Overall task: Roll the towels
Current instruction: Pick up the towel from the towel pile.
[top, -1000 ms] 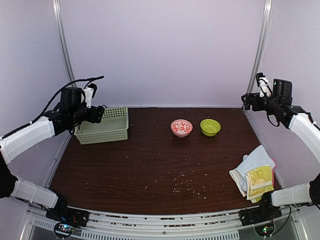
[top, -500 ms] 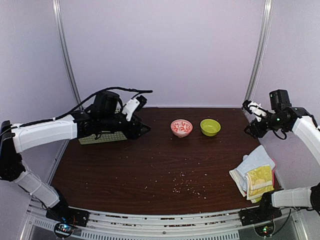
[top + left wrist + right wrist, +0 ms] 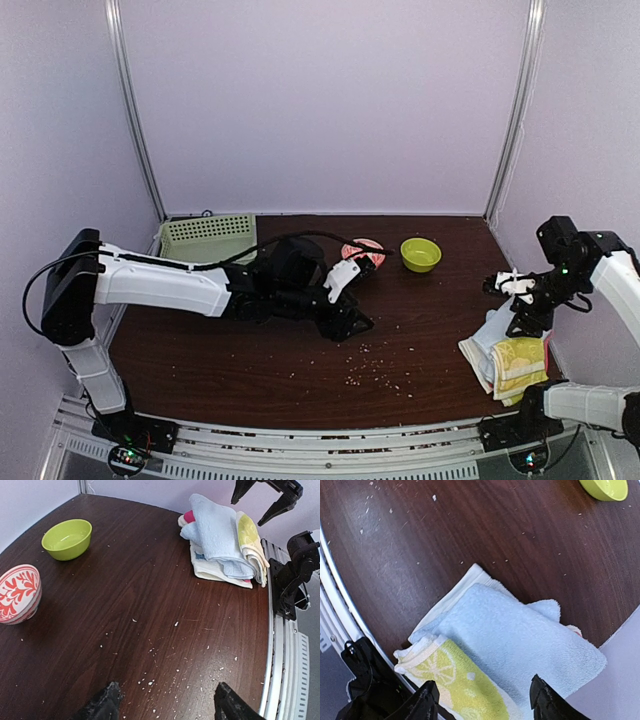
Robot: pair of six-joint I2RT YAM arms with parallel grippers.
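Observation:
The towels lie stacked at the table's near right edge: a light blue one [image 3: 508,322] on top, a yellow patterned one [image 3: 520,364] beside it, a cream one [image 3: 210,570] underneath and a pink edge [image 3: 189,516] peeking out at the back. My right gripper [image 3: 484,697] hovers open just above the stack, one finger over the yellow towel [image 3: 465,680], the other over the light blue towel [image 3: 520,635]. My left gripper [image 3: 167,706] stands open and empty, low over the bare wood at the table's middle [image 3: 350,322], well left of the stack.
A green plastic basket [image 3: 208,238] stands at the back left. A red-and-white bowl [image 3: 365,250] and a green bowl [image 3: 420,253] sit at the back centre. Crumbs [image 3: 365,368] dot the wood. The metal rail [image 3: 285,645] runs right next to the towels.
My left arm has swung from the basket out to the table's middle and dropped low. My right arm has come down from the back right corner to just above the towels.

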